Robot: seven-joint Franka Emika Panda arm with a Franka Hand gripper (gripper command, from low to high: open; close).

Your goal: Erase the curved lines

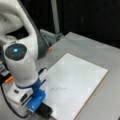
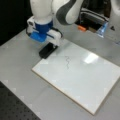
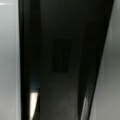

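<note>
A: Tool status? Start at the gripper.

B: The gripper [image 2: 48,46] sits at the white board's [image 2: 82,82] near corner, under the blue mount [image 2: 40,33]. It is above a black eraser block [image 2: 47,50]; in the wrist view that block [image 3: 62,62] fills nearly the whole frame. Fingers look open over it, though they are mostly hidden behind the mount.

A: Is the eraser on the board?

B: At its edge, low, in both front views. Touching or just beside, I cannot tell.

A: And the curve lines?

B: 1 thin wavy squiggle [image 2: 67,62], intact, mid-board toward the eraser's side. In a front view it lies to the right of the block [image 1: 58,88], near it but apart. No smear is visible.

A: Step in hand?

B: My reading: approach, erasing not begun. 0 strokes of ink removed.

A: Requirements for the move ahead?

B: Judgement only: flat contact, steady downward pressure, and a pass covering the squiggle's full length.
</note>
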